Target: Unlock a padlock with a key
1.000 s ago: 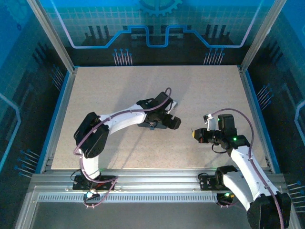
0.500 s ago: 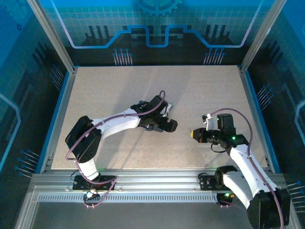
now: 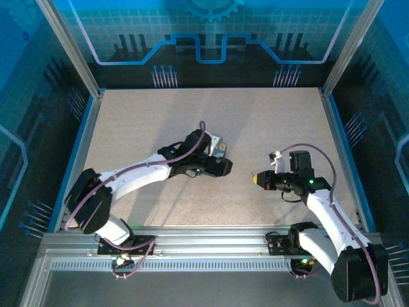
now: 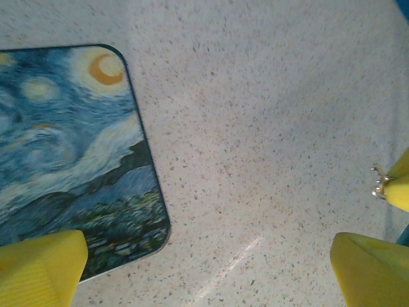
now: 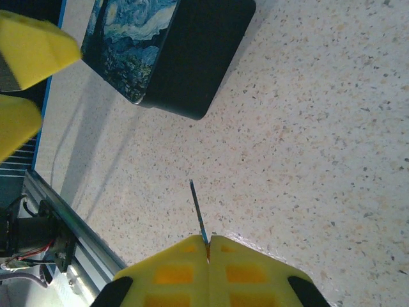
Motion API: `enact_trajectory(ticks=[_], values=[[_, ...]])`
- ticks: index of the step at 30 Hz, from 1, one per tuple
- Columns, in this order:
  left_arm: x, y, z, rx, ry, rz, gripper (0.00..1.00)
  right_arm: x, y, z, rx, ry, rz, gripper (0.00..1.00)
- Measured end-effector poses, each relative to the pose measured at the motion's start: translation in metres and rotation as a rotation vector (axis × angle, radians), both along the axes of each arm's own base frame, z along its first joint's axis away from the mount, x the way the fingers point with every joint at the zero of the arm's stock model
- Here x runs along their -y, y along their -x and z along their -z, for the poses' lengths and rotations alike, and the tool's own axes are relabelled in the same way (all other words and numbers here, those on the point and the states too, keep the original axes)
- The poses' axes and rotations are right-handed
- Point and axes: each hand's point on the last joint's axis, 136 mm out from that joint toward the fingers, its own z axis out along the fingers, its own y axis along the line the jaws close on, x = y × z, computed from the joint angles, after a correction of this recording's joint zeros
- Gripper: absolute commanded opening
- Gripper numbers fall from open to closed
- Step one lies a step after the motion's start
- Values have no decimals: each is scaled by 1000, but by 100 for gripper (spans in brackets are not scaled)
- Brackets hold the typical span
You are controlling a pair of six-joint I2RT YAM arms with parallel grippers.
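The key (image 5: 197,208) is a thin dark blade sticking out from between the yellow fingers of my right gripper (image 5: 208,242), which is shut on it well above the table. In the top view the right gripper (image 3: 257,180) points left towards the left gripper (image 3: 223,167). My left gripper (image 4: 208,256) is open wide over bare table, its fingers (image 4: 38,268) beside the corner of the night-sky box (image 4: 70,153). The padlock is out of view.
The night-sky box (image 3: 218,148) lies flat mid-table, partly under the left arm, and it has dark sides (image 5: 198,57). The speckled table (image 3: 153,121) is bounded by a blue frame, with a metal rail (image 3: 211,240) along the near edge.
The left arm has stretched out higher and drawn its gripper a little left, uncovering the box. The right gripper has edged left, still holding the key.
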Motion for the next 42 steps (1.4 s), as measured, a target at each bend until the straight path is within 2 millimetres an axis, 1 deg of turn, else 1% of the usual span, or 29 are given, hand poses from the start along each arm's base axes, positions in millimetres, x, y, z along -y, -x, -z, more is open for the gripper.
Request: enact_trajectory(ticks=[2, 5, 7, 11, 15, 19, 22, 26, 31, 37, 42], values=[[-16, 1, -4, 22, 19, -32, 99, -4, -3, 0, -5, -4, -14, 1], [-41, 5, -5, 34, 44, -85, 99, -15, -7, -3, -3, -21, -51, 1], [-58, 11, -3, 39, 49, -113, 99, -26, -10, -5, -1, -29, -82, 1], [-84, 23, 3, 34, 61, -163, 99, -49, -18, -6, 3, -48, -141, 1], [-110, 30, 14, 15, 74, -233, 99, -69, -32, -5, 5, -78, -168, 1], [-128, 39, 35, -30, 85, -282, 99, -91, -50, -7, 17, -110, -198, 1], [-134, 45, 53, -71, 108, -300, 99, -107, -63, -8, 25, -136, -217, 1], [-135, 48, 68, -107, 148, -310, 99, -124, -79, -5, 29, -159, -229, 1], [-128, 43, 71, -117, 182, -303, 99, -139, -96, -2, 36, -172, -237, 1], [-120, 38, 77, -125, 204, -286, 99, -147, -109, 7, 23, -181, -237, 1], [-117, 36, 79, -124, 216, -274, 99, -151, -116, 10, 14, -186, -240, 1]])
